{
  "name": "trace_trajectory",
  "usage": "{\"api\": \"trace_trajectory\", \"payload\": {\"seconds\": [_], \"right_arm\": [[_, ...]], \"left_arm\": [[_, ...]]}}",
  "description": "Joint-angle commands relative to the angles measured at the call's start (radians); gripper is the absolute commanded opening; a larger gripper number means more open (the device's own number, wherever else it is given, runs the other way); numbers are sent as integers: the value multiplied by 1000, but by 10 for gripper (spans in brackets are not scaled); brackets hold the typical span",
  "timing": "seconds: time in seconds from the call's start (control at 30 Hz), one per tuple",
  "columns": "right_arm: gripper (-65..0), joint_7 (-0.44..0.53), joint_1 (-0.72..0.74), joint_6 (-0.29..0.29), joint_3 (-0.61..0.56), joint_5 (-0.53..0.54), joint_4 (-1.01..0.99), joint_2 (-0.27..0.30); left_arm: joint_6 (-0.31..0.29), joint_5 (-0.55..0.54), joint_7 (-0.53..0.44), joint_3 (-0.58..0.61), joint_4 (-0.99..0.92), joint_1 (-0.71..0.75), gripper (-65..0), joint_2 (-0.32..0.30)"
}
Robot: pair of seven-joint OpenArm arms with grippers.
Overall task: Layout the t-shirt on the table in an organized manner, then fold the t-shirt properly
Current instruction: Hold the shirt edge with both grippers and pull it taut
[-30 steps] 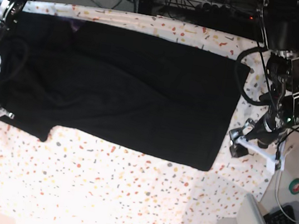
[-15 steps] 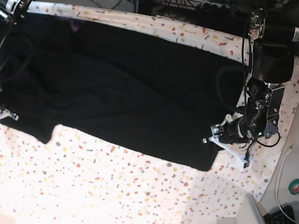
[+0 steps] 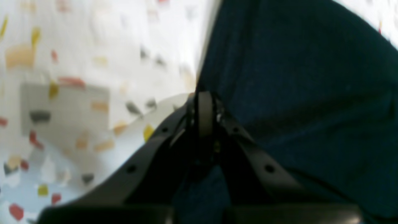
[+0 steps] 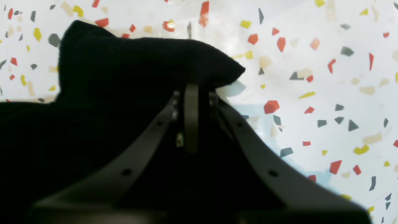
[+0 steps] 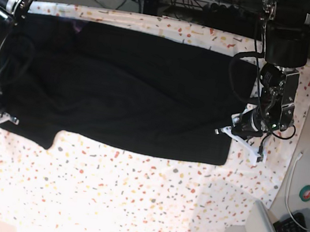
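Both ends pinched: left gripper (image 5: 230,131) closed on the t-shirt (image 5: 129,92) hem at 3 o'clock, right gripper (image 4: 192,88) closed on a bunched edge at 9. To do it well, prob. pull apart evenly & low, w/o lifting, to flatten ripples. Shirt lies lengthwise across the far half of the counter (image 5: 130,205): plain black, mostly flat, soft creases mid-body.

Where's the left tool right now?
In the base view the left tool is on the right side, shut on the t-shirt at its right edge, low over the speckled table.
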Motion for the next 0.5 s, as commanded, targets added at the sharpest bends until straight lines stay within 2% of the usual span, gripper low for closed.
{"api": "trace_trajectory", "payload": {"seconds": [0.0, 0.17, 0.3, 0.47], "right_arm": [[-650, 18, 24, 5, 2, 12, 19, 15], [-650, 18, 24, 5, 1, 12, 19, 15], [-650, 18, 22, 5, 1, 12, 17, 15], [-650, 18, 22, 5, 1, 12, 15, 15]], "left_arm": [[-1, -3, 3, -4, 55, 3, -650, -8], [51, -3, 81, -5, 223, 83, -650, 12], [59, -3, 137, -5, 307, 138, -650, 32], [59, -3, 179, -5, 324, 176, -650, 33]]}}
